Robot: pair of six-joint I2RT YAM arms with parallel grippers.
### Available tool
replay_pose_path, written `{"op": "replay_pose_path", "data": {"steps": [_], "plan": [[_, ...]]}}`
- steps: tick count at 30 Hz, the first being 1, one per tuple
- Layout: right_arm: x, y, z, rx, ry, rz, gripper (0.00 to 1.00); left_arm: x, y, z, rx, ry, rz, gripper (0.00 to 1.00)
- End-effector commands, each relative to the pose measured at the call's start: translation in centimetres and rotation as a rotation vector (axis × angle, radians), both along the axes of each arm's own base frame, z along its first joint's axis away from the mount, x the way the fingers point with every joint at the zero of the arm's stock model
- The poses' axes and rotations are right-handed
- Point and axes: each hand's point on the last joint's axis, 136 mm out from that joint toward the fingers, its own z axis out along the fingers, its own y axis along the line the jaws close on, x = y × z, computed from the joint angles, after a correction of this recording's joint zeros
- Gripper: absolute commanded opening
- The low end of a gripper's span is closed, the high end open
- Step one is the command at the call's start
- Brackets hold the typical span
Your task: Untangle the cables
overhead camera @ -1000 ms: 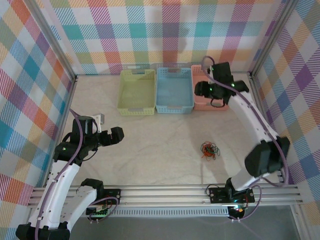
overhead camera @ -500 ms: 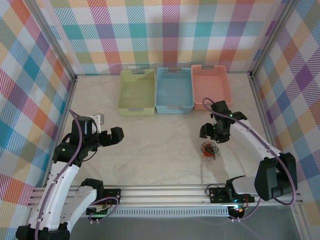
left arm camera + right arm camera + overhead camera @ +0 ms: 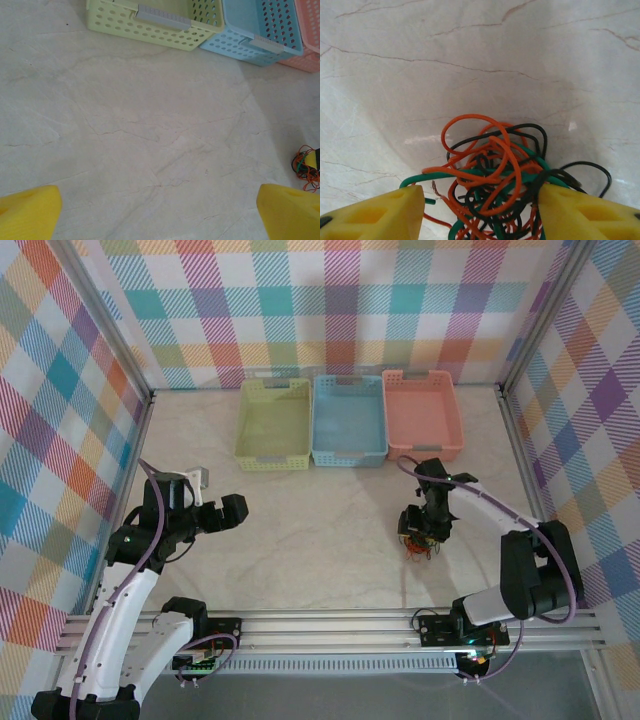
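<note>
**On the table [image 3: 320, 540], right of centre: cables [image 3: 495, 185] knotted**

Straddled by the widely spread right gripper [image 3: 479, 194], brought down over the knot from just beyond it half a second earlier. Left gripper [image 3: 157, 200] well apart, likewise spread, unmoved.

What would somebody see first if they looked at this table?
Probably the little knot of orange, black and green cables on the pale table, towards its right side. The right gripper hangs open just above it, with one yellow finger on each side. After that, the bright row at the far edge: a yellow-green basket, a blue basket and a pink basket.
</note>
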Motion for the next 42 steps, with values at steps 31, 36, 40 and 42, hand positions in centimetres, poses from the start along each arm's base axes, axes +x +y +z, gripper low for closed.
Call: {"op": "replay_pose_path", "data": {"steps": [31, 36, 40, 42], "plan": [[3.6, 25.4, 1.9, 0.237, -0.043, 0.486, 0.42, -0.1, -0.4, -1.1, 0.016, 0.035, -0.027, 0.99], [3.8, 24.9, 6.1, 0.270, -0.184, 0.587, 0.51, 0.0, -0.4, -1.1, 0.018, 0.035, -0.033, 0.99], [3.5, 23.1, 9.9, 0.303, -0.349, 0.668, 0.53, 0.2, -1.1, -0.3, -0.006, 0.037, -0.060, 0.99], [3.6, 21.7, 11.3, 0.318, -0.447, 0.670, 0.52, 0.3, -1.7, 0.7, -0.033, 0.043, -0.084, 0.98]]}}
